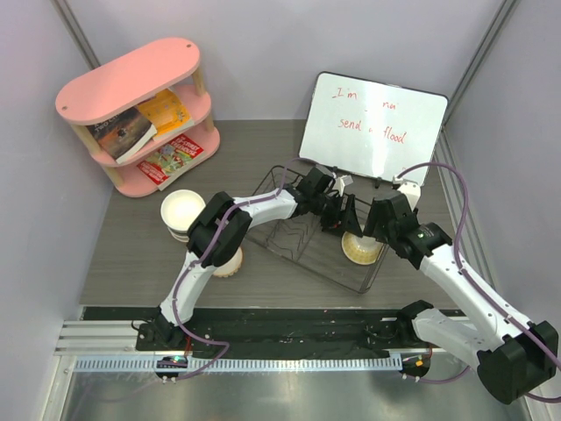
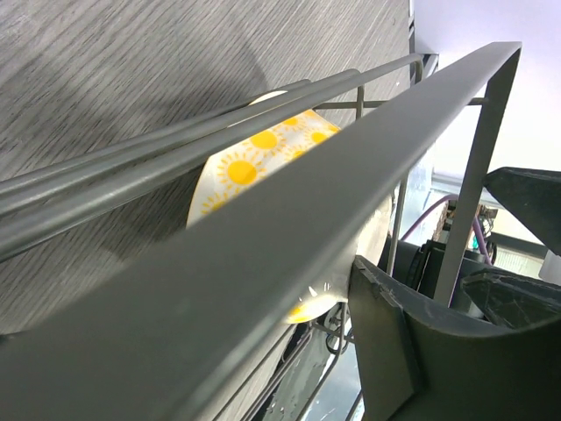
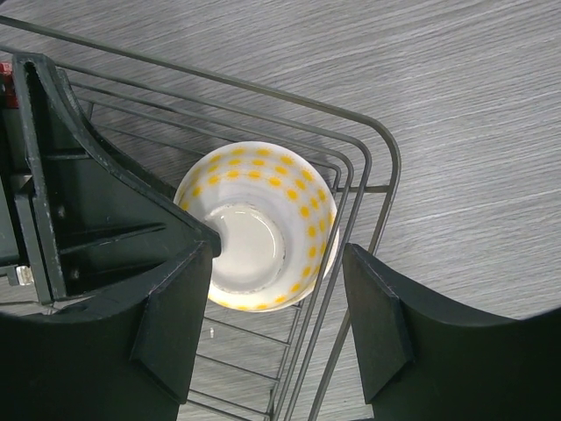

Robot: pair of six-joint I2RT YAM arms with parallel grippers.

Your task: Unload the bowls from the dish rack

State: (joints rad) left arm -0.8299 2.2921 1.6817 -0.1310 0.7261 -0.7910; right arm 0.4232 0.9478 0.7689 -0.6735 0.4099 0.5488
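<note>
Yellow sun-spots on white ceramic mark the one bowl I can see left in the wire dish rack (image 1: 302, 250). This yellow patterned bowl (image 3: 259, 224) sits wedged in the rack's right-hand corner, tipped so that its plain foot ring faces up. The right hand (image 3: 279, 263) hovers straight above it, fingers wide apart, and holds nothing. One finger is over the bowl's inner rim. The other seems to sit outside the corner wires, so the rack wall lies between it and the bowl. The left hand (image 1: 331, 209) reaches in from the rack's middle and has a finger over the bowl on that side. Bars crowd its own camera, but its fingers are apart. The left arm is plainly the nearer, already at the bowl. I'd judge the right hand's outer finger must come inside the wire before any squeeze. Out on the counter (image 1: 140, 254), well to the left, stands a white bowl (image 1: 182, 210).
</note>
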